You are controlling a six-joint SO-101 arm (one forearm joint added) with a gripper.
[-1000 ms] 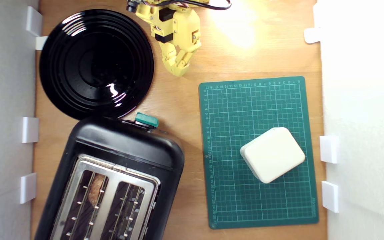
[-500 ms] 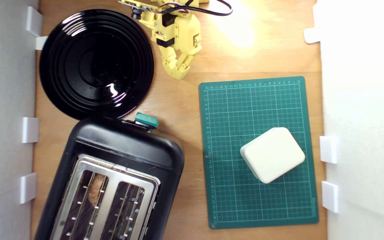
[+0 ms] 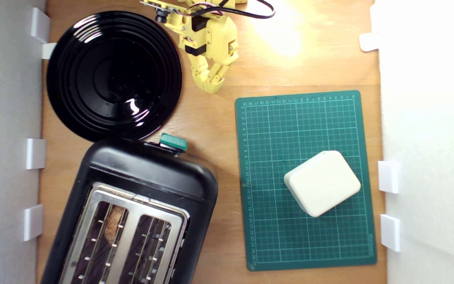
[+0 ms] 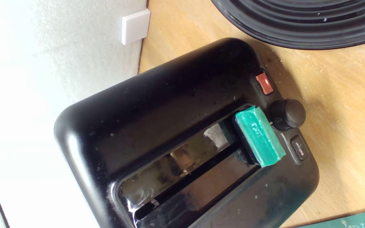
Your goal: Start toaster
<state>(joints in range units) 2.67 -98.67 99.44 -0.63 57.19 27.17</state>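
The toaster (image 3: 132, 213) sits at the near-left corner of the wooden table (image 3: 211, 126) in the exterior view, turned at an angle so that its control end faces the arm. That end carries the teal lever (image 3: 173, 142), which juts out toward the plate (image 3: 114, 75); the plate's rim lies just beside the toaster's end, possibly touching it. In the wrist view the lever (image 4: 259, 139) sits at the low end of its slot, next to a lit red button (image 4: 264, 83), a round dial (image 4: 287, 114) and a small labelled button (image 4: 299, 149). The light and the lever's position suggest the toaster may already be running, though this is a judgement. Something brown, likely bread, shows in the slot nearer the exterior view's left (image 3: 112, 227).

The gripper (image 3: 210, 81) hangs beyond the plate's edge, well apart from the toaster, with its fingers drawn together and nothing between them. Closed fingers make a blunt tip, which suits pressing a lever rather than grasping it. The wrist camera looks straight at the control end, so the arm appears aimed to keep the lever in sight.

To the toaster's side, on the exterior view's right, a green mat (image 3: 306, 179) holds a white box (image 3: 322, 182), clear of the arm's path to the lever. White brackets (image 3: 36, 153) line the walls beside the toaster.
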